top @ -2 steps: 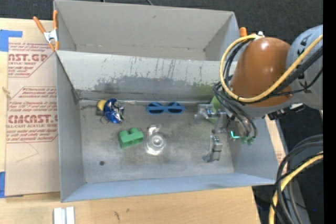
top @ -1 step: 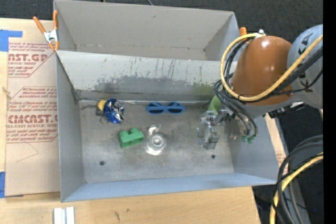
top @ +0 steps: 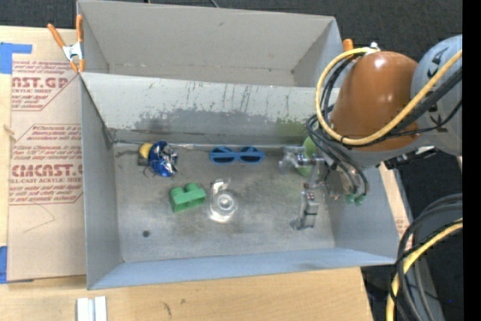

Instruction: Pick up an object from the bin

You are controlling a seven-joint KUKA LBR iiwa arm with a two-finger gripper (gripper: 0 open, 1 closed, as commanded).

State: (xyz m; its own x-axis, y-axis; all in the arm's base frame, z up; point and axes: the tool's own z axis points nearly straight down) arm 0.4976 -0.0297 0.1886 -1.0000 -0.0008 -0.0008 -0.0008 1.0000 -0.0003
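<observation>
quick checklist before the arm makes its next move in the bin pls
1. The gripper is inside the bin, low over the right part of its floor: ok.
2. A thing right under the gripper: not ok; the nearest, a clear plastic piece, lies off to its left.
3. Clear plastic piece free of the green block beside it: cannot tell; they lie very close.
4. Room round the blue glasses-shaped piece: probably not ok; it lies along the foot of the back wall.
5. Room round the blue and yellow toy: ok, it lies alone at the back left.
</observation>
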